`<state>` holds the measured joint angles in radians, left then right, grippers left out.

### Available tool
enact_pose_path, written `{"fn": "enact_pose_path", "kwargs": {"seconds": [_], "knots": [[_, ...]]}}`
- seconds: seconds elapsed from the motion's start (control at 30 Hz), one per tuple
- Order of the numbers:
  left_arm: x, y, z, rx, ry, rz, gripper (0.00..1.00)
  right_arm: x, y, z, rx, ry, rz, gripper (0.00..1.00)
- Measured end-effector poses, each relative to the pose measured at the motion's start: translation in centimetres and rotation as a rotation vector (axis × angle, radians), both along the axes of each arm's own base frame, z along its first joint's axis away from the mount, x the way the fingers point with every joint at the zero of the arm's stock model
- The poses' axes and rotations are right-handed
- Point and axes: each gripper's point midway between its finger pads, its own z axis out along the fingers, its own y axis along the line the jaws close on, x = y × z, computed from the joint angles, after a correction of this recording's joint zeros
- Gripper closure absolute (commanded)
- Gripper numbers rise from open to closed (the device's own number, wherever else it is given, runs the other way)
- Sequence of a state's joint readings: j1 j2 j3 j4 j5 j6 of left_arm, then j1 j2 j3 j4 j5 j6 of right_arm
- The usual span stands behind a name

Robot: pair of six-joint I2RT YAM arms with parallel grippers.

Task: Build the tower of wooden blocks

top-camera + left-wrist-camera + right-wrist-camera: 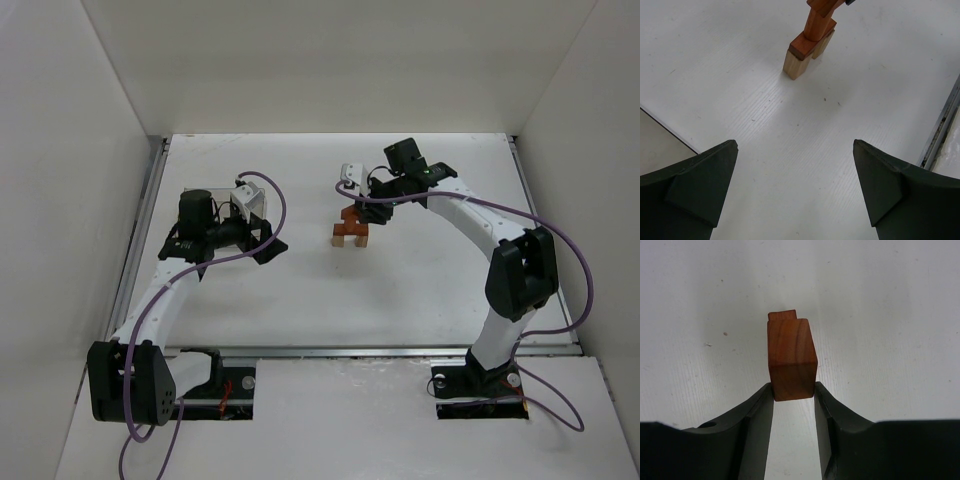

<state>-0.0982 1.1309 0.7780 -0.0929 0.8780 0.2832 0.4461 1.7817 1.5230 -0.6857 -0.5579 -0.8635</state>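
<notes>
The left arm [165, 295] and right arm [470, 215] are white, black-jointed, purple-cabled, with dark tool fingers [695, 185].

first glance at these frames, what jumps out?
The right gripper is clamped on a reddish-brown block at the top of the small wood block tower, which stands mid-table on light tan pieces. The left gripper hangs wide open with nothing in it, off to the tower's left and well apart from it.
</notes>
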Motion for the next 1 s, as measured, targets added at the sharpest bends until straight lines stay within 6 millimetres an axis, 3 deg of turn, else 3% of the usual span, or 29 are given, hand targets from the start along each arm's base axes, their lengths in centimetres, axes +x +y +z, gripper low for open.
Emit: {"fn": "enact_pose_path", "kwargs": {"seconds": [1.0], "knots": [[0.2, 0.18, -0.1, 0.012, -0.007, 0.009, 0.0, 0.03, 0.43, 0.31, 0.023, -0.005, 0.014, 0.59]]}}
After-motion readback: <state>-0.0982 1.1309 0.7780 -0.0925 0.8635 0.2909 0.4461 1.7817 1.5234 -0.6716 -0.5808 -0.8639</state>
